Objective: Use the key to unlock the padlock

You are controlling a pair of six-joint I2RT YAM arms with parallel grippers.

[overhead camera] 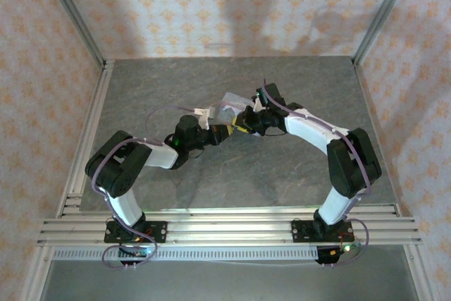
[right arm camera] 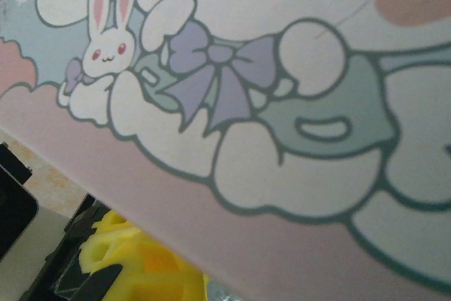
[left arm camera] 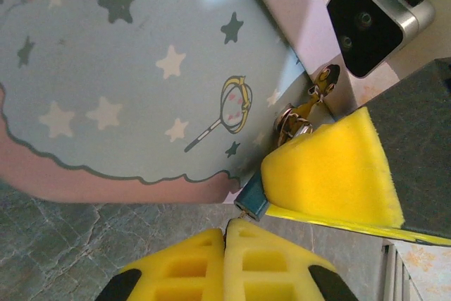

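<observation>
Left wrist, left end effector (left arm camera: 226,229) pinched closed under tin (left arm camera: 127,68), possible key (left arm camera: 304,111) beside it, right end effector (overhead camera: 246,119) state unclear

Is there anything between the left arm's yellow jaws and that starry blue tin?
In the left wrist view, a small dark blue block separates the shut jaws of the left gripper from the pink lower edge of the tin.

Bright light, soft-focus wrist close-ups
</observation>
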